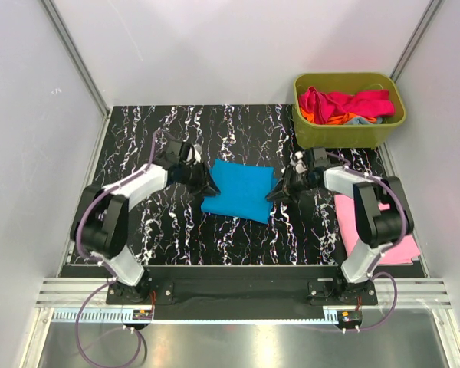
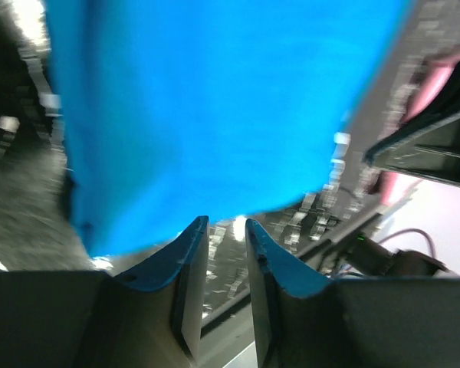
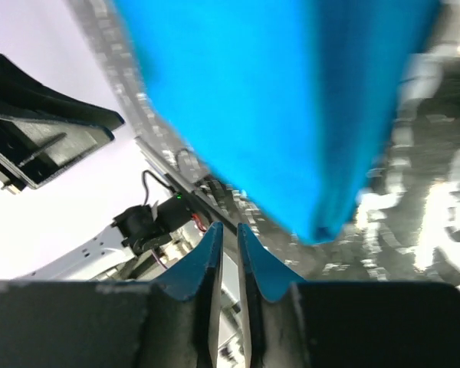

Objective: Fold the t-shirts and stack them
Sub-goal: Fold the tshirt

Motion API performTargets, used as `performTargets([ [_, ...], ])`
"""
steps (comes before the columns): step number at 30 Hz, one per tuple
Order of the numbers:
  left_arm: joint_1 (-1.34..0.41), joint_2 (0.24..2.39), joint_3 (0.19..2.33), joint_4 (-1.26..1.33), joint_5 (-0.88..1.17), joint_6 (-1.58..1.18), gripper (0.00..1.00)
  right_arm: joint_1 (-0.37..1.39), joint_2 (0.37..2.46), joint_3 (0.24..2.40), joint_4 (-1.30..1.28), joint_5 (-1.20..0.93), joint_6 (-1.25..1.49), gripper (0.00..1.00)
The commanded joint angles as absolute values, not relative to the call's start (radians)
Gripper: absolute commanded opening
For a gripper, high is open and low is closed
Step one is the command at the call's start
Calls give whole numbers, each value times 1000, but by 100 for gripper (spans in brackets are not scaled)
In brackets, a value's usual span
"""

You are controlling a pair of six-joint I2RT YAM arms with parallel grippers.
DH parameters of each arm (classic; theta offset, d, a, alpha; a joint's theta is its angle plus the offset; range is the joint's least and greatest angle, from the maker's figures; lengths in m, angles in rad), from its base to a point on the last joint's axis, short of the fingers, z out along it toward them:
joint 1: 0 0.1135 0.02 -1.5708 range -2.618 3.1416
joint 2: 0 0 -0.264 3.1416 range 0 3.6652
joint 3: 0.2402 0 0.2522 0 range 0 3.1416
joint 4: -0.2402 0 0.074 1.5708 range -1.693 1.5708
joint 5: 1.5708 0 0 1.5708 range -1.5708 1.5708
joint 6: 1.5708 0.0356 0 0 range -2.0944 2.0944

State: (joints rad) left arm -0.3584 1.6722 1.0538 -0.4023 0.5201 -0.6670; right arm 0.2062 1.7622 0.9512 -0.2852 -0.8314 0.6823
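Observation:
A bright cyan-blue t-shirt (image 1: pixel 238 190), folded to a rough rectangle, lies flat mid-table and fills the upper part of both wrist views (image 2: pixel 215 115) (image 3: pixel 291 100). My left gripper (image 1: pixel 209 186) (image 2: pixel 226 222) is at its left edge, jaws narrowly apart, with only table showing between them. At the shirt's right edge my right gripper (image 1: pixel 274 194) (image 3: pixel 229 227) has its jaws a thin slit apart, with no cloth in the gap. A light pink t-shirt (image 1: pixel 399 249) lies folded at the right front, partly under the right arm.
An olive-green tub (image 1: pixel 345 136) at the back right holds several bundled t-shirts (image 1: pixel 345 103) in magenta, orange and grey-blue. White walls enclose the black marbled table (image 1: pixel 176 230) on three sides.

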Motion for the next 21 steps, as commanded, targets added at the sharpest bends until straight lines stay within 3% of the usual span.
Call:
performTargets([
  [1, -382, 1559, 1074, -374, 518, -710, 31, 222, 1663, 997, -308, -854, 676, 20],
  [12, -410, 1677, 973, -261, 476, -738, 29, 408, 1885, 1082, -178, -868, 756, 29],
  [18, -406, 1729, 876, -264, 405, -666, 28, 353, 1875, 906, -169, -830, 712, 29],
  [21, -407, 1654, 819, -275, 380, -658, 27, 315, 1797, 806, -181, -812, 693, 28],
])
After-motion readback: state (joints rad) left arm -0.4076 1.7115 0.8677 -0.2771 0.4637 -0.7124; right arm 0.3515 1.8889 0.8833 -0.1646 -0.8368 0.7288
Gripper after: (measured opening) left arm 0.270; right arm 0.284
